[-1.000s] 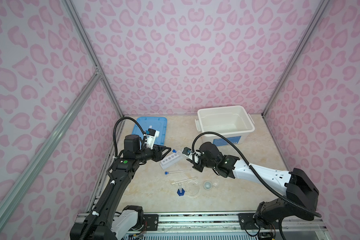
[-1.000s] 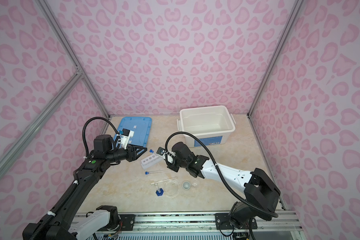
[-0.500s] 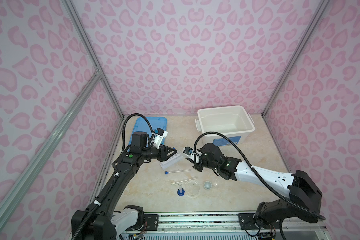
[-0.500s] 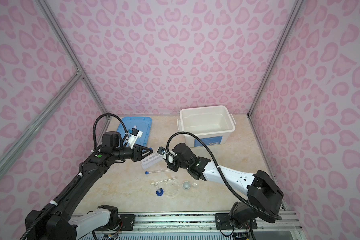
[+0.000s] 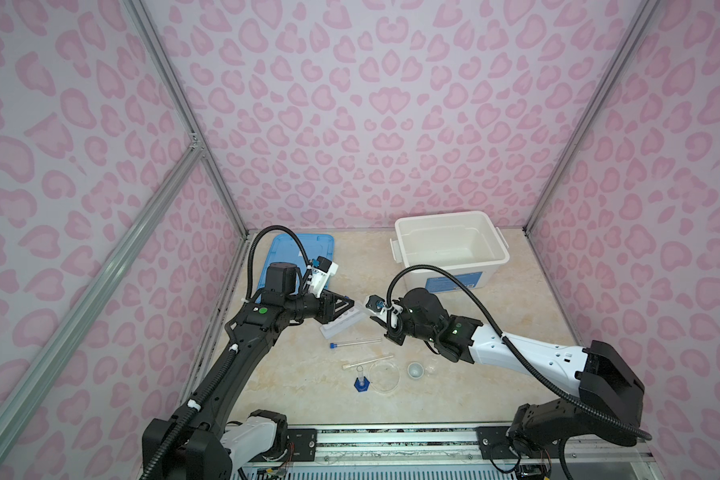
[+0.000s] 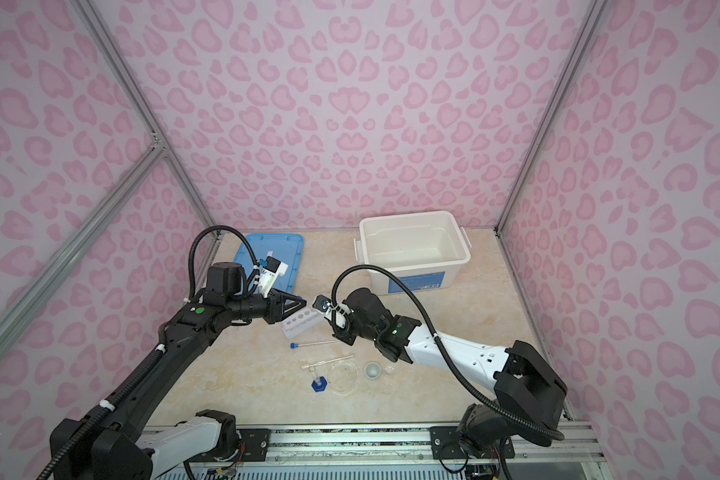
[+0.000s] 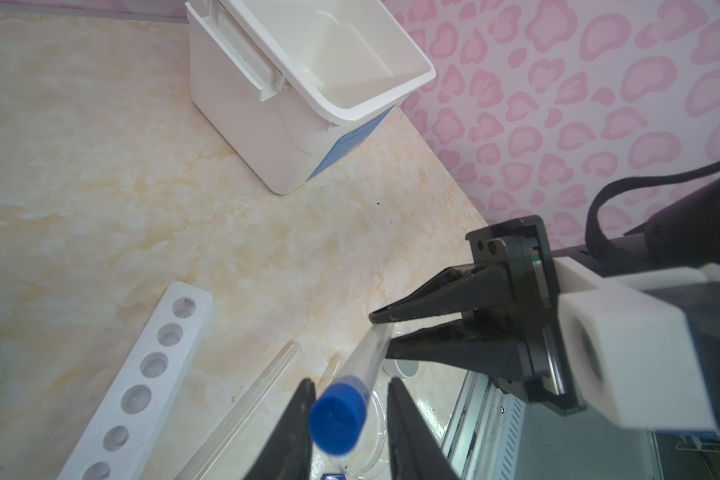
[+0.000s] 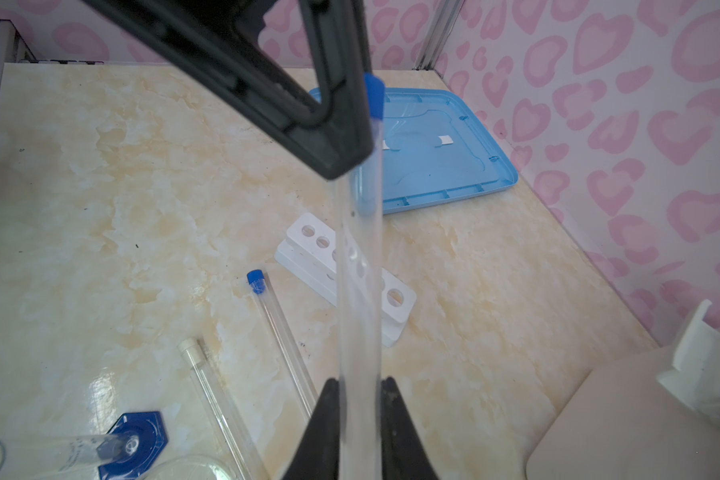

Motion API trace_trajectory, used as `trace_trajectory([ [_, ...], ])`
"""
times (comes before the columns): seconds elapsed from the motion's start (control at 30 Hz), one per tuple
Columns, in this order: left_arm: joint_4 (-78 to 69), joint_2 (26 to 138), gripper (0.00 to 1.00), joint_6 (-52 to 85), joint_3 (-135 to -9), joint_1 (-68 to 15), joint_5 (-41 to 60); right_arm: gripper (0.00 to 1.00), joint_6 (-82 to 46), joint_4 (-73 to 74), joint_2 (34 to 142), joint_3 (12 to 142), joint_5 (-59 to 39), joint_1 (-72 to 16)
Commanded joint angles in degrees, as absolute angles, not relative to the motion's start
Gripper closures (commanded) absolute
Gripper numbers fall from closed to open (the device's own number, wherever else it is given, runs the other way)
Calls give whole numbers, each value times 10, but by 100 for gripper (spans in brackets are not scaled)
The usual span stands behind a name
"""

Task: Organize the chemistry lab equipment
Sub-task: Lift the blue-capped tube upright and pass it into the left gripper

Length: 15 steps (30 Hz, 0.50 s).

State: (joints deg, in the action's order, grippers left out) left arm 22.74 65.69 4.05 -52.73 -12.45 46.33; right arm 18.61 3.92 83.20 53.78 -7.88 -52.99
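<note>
A: Who has the slim clear test tube with a blue cap (image 8: 358, 291)?

B: The right gripper (image 8: 358, 384) pinches its bare end. The left gripper (image 7: 349, 384) sits around the cap with a small gap on one side, so it is not squeezing. The tube hangs in the air over the white six-hole rack (image 6: 302, 324).

A: Is there room to move?

B: The pale marble table (image 5: 300, 386) is bare between the rack and the big white bin (image 5: 441, 216) by the back wall. The flat blue lid (image 5: 292, 249) lies in the far left corner. In front of the rack lie a second blue-capped tube (image 5: 356, 342), a white-capped tube (image 5: 368, 361), a tiny blue-based cylinder (image 5: 361, 384), a clear round dish (image 5: 385, 376) and a small white cup (image 5: 415, 370).

A: Any words to read?

B: The bin has a blue label (image 6: 427, 280), but its writing is too small to read.
</note>
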Motion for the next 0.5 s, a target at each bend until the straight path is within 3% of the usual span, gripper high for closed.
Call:
trace_trajectory([
  [0.0, 229, 653, 70, 32, -535, -125, 462, 83, 178, 59, 832, 536, -74, -531],
  [0.47, 221, 642, 74, 35, -539, -126, 466, 83, 177, 74, 837, 533, -70, -539],
])
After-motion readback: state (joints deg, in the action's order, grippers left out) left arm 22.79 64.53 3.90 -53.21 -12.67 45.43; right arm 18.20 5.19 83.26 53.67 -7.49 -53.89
